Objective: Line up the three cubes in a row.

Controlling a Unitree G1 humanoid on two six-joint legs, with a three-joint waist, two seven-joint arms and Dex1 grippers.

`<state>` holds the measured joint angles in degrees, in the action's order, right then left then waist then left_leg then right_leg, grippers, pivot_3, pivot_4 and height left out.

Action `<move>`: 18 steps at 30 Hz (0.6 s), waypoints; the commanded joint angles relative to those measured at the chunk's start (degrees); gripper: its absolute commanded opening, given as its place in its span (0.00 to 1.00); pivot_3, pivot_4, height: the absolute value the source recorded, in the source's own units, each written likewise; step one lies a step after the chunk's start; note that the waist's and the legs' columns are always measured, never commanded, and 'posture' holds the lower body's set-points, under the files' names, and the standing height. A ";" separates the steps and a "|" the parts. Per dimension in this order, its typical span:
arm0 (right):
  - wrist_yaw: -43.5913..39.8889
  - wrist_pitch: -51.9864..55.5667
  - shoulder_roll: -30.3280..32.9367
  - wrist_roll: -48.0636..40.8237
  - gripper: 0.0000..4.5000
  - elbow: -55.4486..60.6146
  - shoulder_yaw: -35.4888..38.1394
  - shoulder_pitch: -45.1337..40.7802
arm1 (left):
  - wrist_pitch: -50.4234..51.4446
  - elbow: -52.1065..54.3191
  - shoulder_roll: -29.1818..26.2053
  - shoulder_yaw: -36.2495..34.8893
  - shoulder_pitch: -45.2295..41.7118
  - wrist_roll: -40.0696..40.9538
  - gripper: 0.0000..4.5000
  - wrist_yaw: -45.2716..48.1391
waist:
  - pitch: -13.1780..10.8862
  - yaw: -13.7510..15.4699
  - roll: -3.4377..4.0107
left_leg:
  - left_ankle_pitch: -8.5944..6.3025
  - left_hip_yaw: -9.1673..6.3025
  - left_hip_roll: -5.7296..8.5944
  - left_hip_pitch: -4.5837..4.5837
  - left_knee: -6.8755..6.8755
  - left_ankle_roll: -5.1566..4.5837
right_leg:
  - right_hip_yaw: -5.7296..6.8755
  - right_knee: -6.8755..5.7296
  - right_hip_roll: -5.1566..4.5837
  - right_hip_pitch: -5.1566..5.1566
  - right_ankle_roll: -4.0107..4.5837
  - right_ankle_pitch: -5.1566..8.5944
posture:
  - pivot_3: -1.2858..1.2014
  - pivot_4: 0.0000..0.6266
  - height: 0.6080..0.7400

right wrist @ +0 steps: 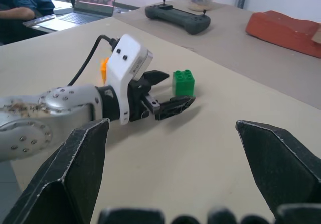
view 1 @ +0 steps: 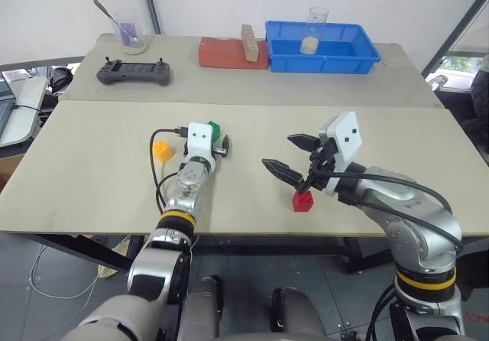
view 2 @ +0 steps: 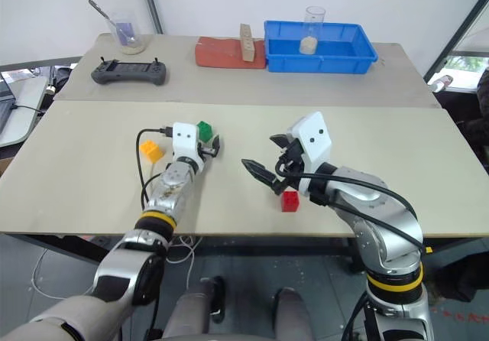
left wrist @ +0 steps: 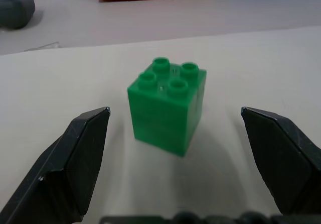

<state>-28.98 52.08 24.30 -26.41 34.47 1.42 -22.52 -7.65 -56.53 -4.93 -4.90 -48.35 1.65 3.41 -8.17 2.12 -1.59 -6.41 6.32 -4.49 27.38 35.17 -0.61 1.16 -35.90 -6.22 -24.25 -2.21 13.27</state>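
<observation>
The green cube (left wrist: 165, 106) stands studs-up on the table (view 1: 382, 127), just ahead of my left gripper (left wrist: 174, 114). That gripper is open, with one finger on each side of the cube and neither touching it. The orange-yellow cube (view 1: 162, 150) lies to the left of the left wrist. The red cube (view 1: 303, 200) sits near the table's front edge, below my right gripper (view 1: 276, 150). The right gripper is raised, open and empty, and points left toward the left gripper (right wrist: 180, 87).
At the back stand a blue bin (view 1: 367, 58) holding a glass cup (view 1: 317, 24), a red-brown slab (view 1: 225, 53) with a tan wooden block (view 1: 247, 43), a black controller (view 1: 134, 71) and a beaker with a spoon (view 1: 131, 35). A black cable (view 1: 157, 173) loops beside the left arm.
</observation>
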 commanded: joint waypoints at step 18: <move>2.93 -0.50 1.62 -3.09 1.00 3.13 1.89 0.40 | -6.22 -8.78 0.39 -0.79 -4.85 -0.28 0.30 -1.75 | -0.07 -0.23 -0.12 | 0.00 -0.01 0.00 0.00 -0.04 0.00 | 0.01 0.01 0.00 0.02 -0.01 0.00 | 0.52 0.24 1.00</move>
<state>-25.92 52.84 25.42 -28.47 36.38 2.67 -21.63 -12.59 -66.95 -4.51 -5.56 -53.33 1.60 1.78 -8.23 1.89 -1.70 -6.41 6.31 -4.49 27.38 35.14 -0.61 1.17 -35.89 -6.22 -24.23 -2.22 13.27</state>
